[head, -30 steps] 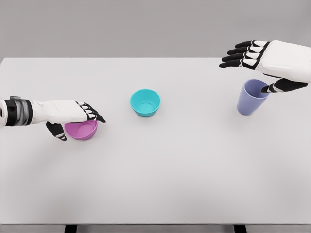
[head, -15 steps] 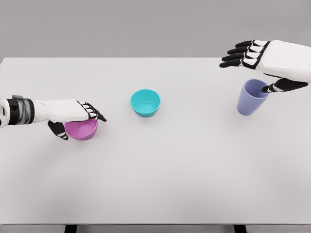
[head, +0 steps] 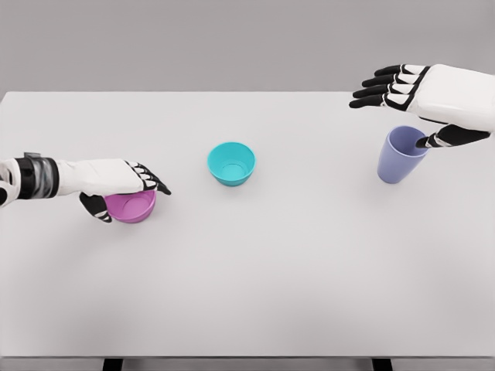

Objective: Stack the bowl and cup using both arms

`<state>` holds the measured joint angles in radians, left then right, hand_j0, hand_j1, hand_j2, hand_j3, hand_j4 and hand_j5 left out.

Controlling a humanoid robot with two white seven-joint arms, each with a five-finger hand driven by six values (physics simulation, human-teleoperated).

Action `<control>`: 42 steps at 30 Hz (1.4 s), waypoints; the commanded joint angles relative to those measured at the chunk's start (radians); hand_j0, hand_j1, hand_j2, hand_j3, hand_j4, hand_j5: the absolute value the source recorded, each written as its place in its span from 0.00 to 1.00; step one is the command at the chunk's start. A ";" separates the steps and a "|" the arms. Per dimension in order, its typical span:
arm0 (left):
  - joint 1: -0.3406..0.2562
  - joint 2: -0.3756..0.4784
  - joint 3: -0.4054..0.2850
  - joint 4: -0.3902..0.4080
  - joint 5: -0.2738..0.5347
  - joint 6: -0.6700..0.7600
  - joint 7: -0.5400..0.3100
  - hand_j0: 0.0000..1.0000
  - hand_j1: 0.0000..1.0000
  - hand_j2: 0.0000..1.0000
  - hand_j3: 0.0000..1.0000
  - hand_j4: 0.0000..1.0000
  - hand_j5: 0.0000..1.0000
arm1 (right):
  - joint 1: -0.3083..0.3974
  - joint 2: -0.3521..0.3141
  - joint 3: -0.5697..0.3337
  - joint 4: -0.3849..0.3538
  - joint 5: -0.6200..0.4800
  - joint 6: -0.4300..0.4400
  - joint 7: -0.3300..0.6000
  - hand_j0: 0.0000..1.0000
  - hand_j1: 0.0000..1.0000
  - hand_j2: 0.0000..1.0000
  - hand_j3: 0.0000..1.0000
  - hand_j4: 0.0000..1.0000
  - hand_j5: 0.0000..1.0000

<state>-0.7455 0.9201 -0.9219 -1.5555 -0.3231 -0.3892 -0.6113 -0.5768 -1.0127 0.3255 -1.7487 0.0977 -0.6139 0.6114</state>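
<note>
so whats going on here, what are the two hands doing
A humanoid robot is working at a white table with three containers on it. Its left hand lies over the pink bowl, thumb at the near side and fingers across the rim, apparently gripping it. Its right hand hovers with fingers spread above the purple cup, thumb reaching the rim. The teal bowl sits untouched in the middle. Nothing is stacked yet.

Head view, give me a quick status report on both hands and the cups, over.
Left hand over pink bowl, thumb at its near side, grasp unconfirmed. Right hand open above purple cup, thumb at rim. Teal bowl alone at centre, upright. Nothing blocking between them.
</note>
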 commanded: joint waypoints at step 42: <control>-0.118 -0.073 0.018 -0.043 0.002 -0.007 0.000 0.71 0.71 0.71 0.71 0.71 0.71 | -0.006 0.002 0.000 0.000 -0.006 0.003 -0.001 1.00 1.00 1.00 1.00 1.00 1.00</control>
<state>-0.8698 0.8551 -0.9035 -1.5986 -0.3239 -0.3970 -0.6116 -0.5829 -1.0098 0.3249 -1.7487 0.0977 -0.6139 0.6114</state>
